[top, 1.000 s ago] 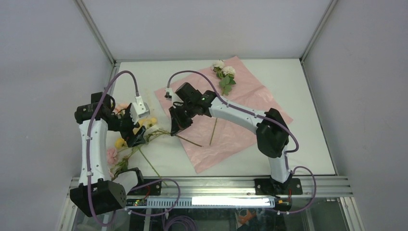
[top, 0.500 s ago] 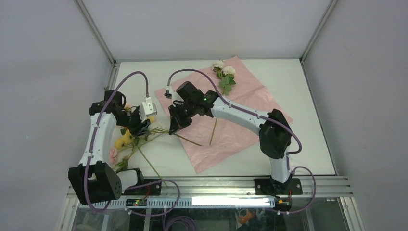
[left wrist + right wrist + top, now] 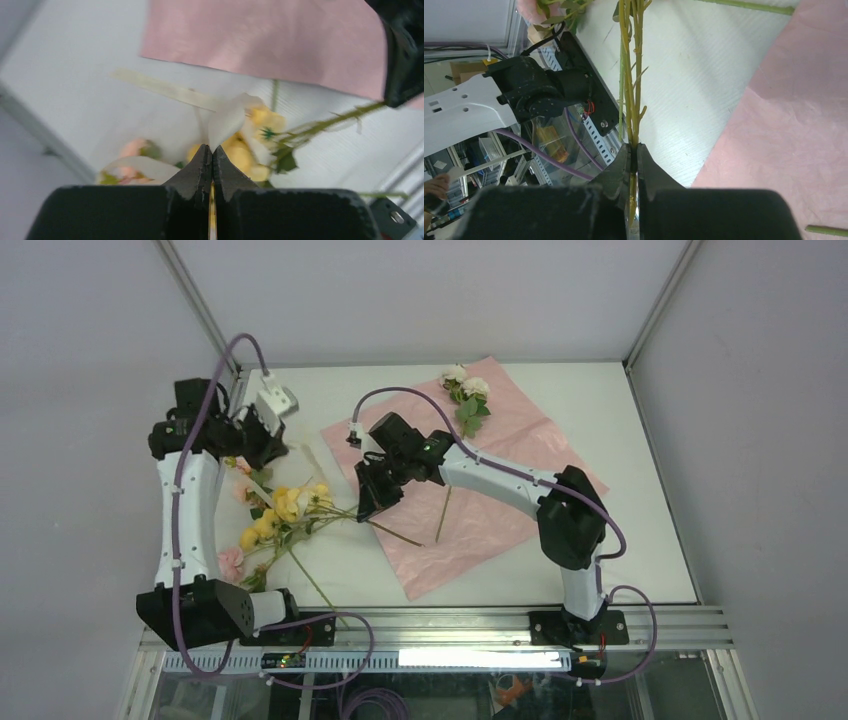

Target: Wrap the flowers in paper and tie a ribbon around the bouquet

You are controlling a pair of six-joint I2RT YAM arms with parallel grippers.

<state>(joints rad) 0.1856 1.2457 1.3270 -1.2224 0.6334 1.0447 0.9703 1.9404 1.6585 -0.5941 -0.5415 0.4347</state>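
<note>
Starting with the left gripper (image 3: 212,152): how did it stand? — Inspector

Jaws were pressed together on nothing, at the upper left of the overhead view, above the blooms. The ribbon trailed down among the yellow blooms. — Assistant

And the right gripper (image 3: 634,152)? — Inspector

Clamped on the thin green stems of the flowers (image 3: 285,512), left of frame centre, at the left edge of the paper (image 3: 500,455). The yellow and pink blooms lay on the white table (image 3: 630,540) at the left, off the sheet. — Assistant

The paper? — Inspector

It lay spread flat, pink side up, centre right. One white-bloomed stem (image 3: 465,390) rested on its upper corner. — Assistant
</note>
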